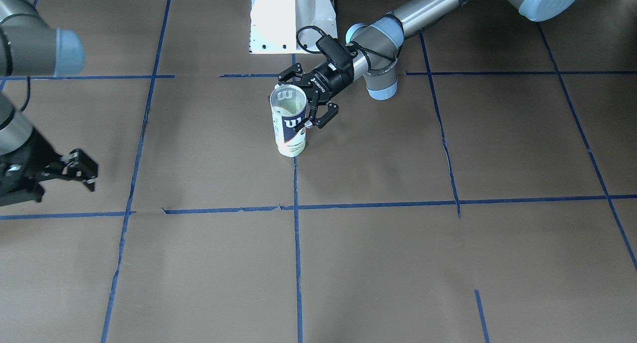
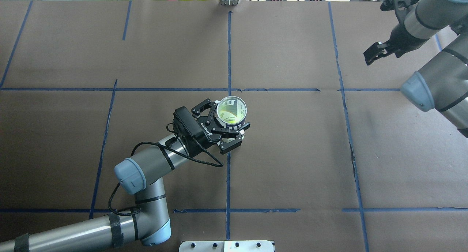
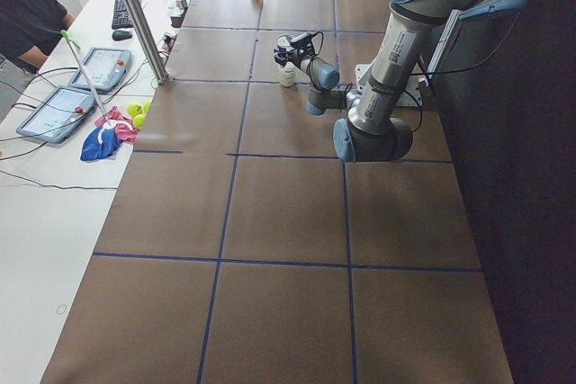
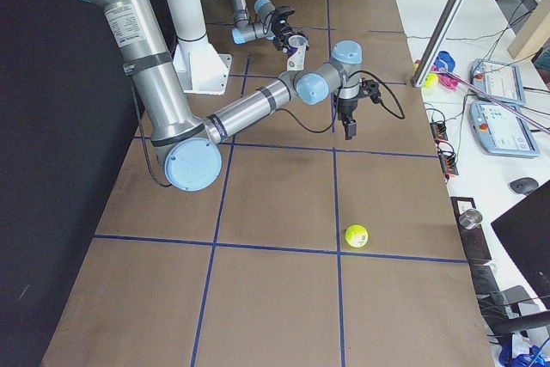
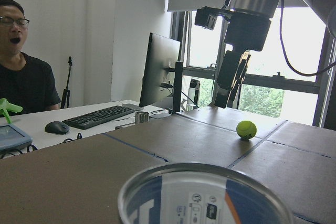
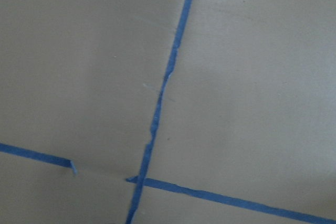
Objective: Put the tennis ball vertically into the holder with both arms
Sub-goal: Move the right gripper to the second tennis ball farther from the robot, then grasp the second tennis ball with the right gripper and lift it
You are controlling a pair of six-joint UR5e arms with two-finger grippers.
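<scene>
The ball [image 4: 357, 235] lay on the brown table [image 2: 292, 153], outside the can. It sat just beside a blue tape line [image 4: 337, 212], near the end of the table on the robot's right side, well apart from the can. The can [image 1: 288, 121] stood upright near the middle of the table with its open mouth facing up. It had a blue and white label on its side. It stood right by the long tape line that ran down the middle of the table. The left hand [image 2: 226, 122] came at the can from the side. Its two fingers [image 2: 202, 106] were open around the can, one on each side, and did not grip it. The left arm [image 2: 151, 197] was bent low over the table behind that hand. The right hand [image 1: 82, 171] hung above the table with its fingers pointing down. The fingers were wide apart and nothing was between them. This hand was between the can and the ball, and it touched neither one. The right arm [image 4: 249, 109] stretched out long to carry it there. Past the table, a man [image 5: 23, 77] in a black shirt sat at a white desk. On the desk were a keyboard [image 5: 102, 116], a mouse [image 5: 56, 127] and a dark screen [image 5: 157, 69]. More yellow balls [image 3: 135, 112] lay on the desk by a pink cloth [image 3: 121, 125].
</scene>
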